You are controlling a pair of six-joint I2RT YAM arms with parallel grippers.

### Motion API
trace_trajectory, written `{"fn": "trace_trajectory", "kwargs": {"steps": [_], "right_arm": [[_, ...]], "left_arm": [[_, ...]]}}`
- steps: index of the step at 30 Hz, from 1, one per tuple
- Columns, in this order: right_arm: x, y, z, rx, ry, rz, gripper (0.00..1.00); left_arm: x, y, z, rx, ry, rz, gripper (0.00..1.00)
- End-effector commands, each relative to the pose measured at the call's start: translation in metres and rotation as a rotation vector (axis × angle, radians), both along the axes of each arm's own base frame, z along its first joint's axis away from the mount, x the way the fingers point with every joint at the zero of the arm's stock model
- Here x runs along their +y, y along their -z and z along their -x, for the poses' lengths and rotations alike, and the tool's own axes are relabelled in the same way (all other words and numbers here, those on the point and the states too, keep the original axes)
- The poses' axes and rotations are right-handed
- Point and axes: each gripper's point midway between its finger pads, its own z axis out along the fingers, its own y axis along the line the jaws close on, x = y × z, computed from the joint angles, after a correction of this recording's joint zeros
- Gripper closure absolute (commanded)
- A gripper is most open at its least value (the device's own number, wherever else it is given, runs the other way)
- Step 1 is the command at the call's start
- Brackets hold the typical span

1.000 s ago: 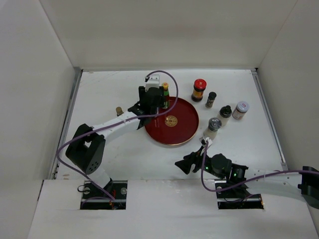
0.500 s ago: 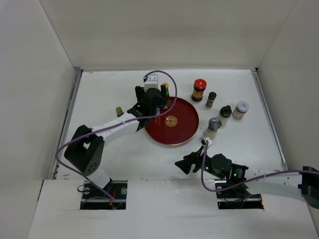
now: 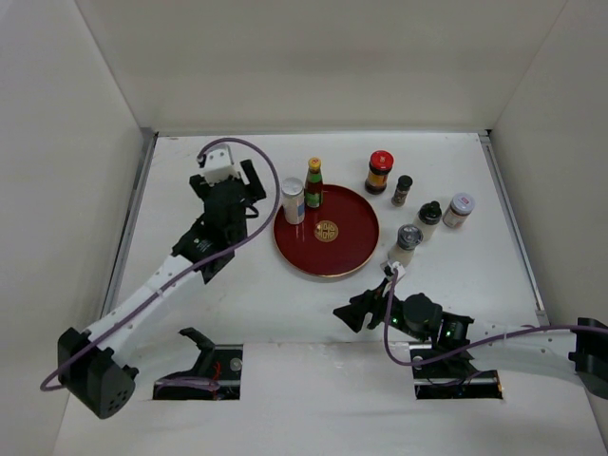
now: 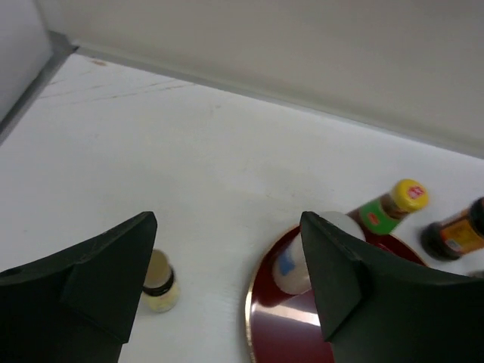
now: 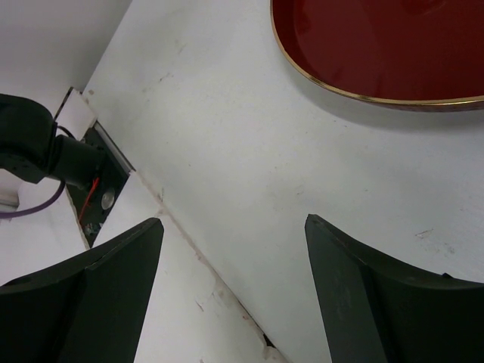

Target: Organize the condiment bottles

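1. Red round tray (image 3: 356, 252) with a gold rim and a gold centre emblem (image 3: 327, 231). The emblem is too small to read, and no bottle label is legible; only colours show.
2. White bottle (image 3: 294, 200) has a blue patch on its label and stands on the tray's left edge. Green-label bottle (image 3: 313, 183) has a yellow cap with unreadable red marks and stands at the tray's back edge.
3. On the worktop (image 3: 256, 285) right of the tray:
   - red-capped bottle (image 3: 380, 172), dark with an orange label
   - small dark bottle (image 3: 403, 189)
   - black-capped bottle (image 3: 427, 217)
   - silver-capped jar (image 3: 459, 210)
   - grey-lidded bottle (image 3: 408, 242), just off the tray's right rim
4. Left arm reaches diagonally from the near-left corner to the back-left of the worktop, with the wrist left of the tray. Left end effector (image 4: 227, 227) has its fingers spread wide and nothing between them.
5. In the left wrist view, a small pale jar (image 4: 159, 283) with a dark band sits on the worktop at the inner side of the left finger, partly hidden by it. The white bottle shows just past the right fingertip.
6. Right arm lies low along the near edge, pointing left. Right end effector (image 3: 357, 312) is spread apart and empty, near the tray's front rim — the grey-lidded bottle is close behind its wrist.
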Motion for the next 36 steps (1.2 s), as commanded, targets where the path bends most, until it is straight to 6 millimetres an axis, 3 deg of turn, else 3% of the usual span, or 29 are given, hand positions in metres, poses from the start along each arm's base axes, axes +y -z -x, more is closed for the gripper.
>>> {"fn": "trace_trajectory", "kwargs": {"steps": [1,7,14,19,24,26,30,36], "right_arm": [[0.006,-0.023,-0.003,-0.032,0.009,-0.075,0.18],[0.006,-0.024,-0.003,-0.033,0.009,-0.077,0.18],[0.006,-0.023,-0.003,-0.032,0.009,-0.074,0.18],[0.006,-0.024,-0.003,-0.032,0.009,-0.079,0.18],[0.006,-0.024,-0.003,-0.032,0.009,-0.079,0.18],[0.006,-0.024,-0.003,-0.033,0.009,-0.081,0.18],[0.006,-0.025,-0.003,-0.034,0.009,-0.083,0.17],[0.005,-0.024,-0.003,-0.032,0.009,-0.083,0.17]], "left_arm": [[0.039,0.044,0.012,0.132,-0.103,-0.068,0.28],[0.055,0.086,0.004,0.234,-0.129,-0.072,0.32],[0.059,0.114,-0.014,0.289,-0.119,-0.053,0.33],[0.058,0.124,-0.022,0.306,-0.116,-0.053,0.45],[0.056,0.138,-0.024,0.328,-0.112,-0.052,0.51],[0.057,0.143,-0.024,0.334,-0.116,-0.047,0.60],[0.057,0.131,-0.022,0.301,-0.112,-0.036,0.74],[0.046,0.086,-0.009,0.216,-0.074,-0.019,0.78]]}}
